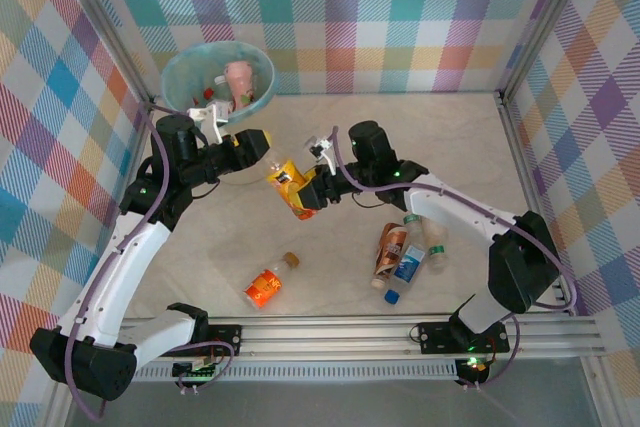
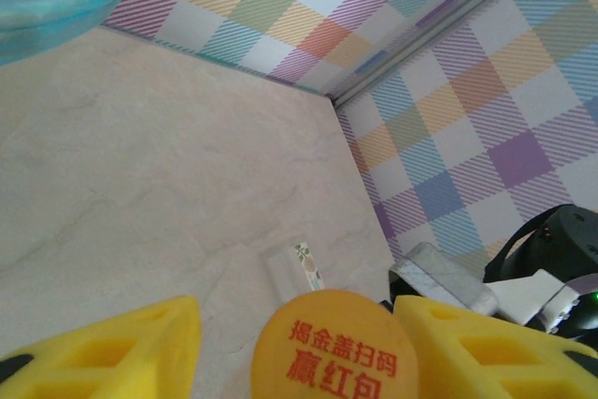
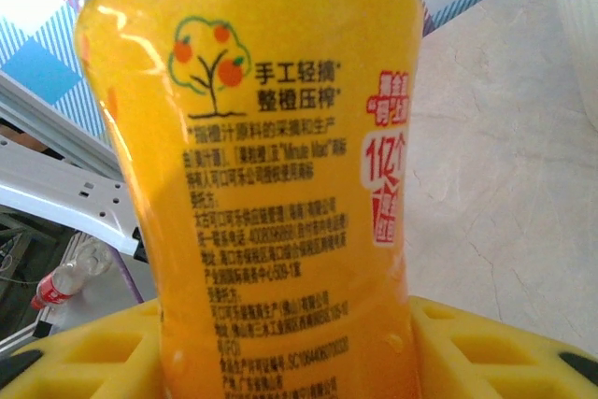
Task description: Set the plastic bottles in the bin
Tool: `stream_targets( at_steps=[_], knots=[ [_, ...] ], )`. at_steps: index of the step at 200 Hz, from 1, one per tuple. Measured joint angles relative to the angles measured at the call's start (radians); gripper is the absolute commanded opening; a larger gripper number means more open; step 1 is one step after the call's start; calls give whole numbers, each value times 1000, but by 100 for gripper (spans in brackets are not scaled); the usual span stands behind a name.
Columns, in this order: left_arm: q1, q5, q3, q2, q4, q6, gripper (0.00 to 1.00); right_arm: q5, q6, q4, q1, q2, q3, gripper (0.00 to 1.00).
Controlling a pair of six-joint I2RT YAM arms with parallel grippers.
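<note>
Top external: pale marbled table (image 1: 450, 147), plaid walls (image 1: 400, 17); right gripper (image 1: 306, 194) pinches orange bottle (image 1: 285, 182), left gripper (image 1: 252, 143) spread.

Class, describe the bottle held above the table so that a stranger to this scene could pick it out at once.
Start at the pale marble-look table and find its middle, between the two arms. There the right arm's yellow pincer grips an orange-yellow plastic juice bottle clear of the surface. The other bottles sit on the table or in the teal-lined round bin.

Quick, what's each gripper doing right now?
Left gripper: open, fingers either side of the cap of the orange bottle.
Right gripper: shut on the orange bottle.
</note>
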Motion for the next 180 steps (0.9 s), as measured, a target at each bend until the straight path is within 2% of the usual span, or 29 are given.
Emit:
stream_targets(
  at_steps=[25,41,50,63,67,69,84,100,146,180],
  knots=[
    [0,-4,-1,0,-2,3,31,0,-5,-11,0,11,1,55],
    [0,-8,-1,0,-2,-1,23,2,-11,-19,0,12,6,63],
    [0,-11,-1,0,-1,0,19,5,-18,-27,0,12,12,70],
    [-1,-27,2,0,-5,2,14,24,-19,-55,4,12,30,88],
    [-1,-33,4,0,-8,5,11,32,-19,-64,4,12,38,98],
    [-1,-38,6,0,-12,5,9,40,-19,-73,4,12,44,100],
    [-1,-74,42,0,-46,13,0,91,-34,-146,5,13,107,100],
    [-2,-132,139,13,-96,37,0,159,-54,-218,5,10,185,100],
    [10,-418,653,159,-201,198,0,358,-118,-299,5,-98,224,100],
    [99,-571,994,367,-273,307,0,463,-129,-304,5,-166,201,100]
  ],
)
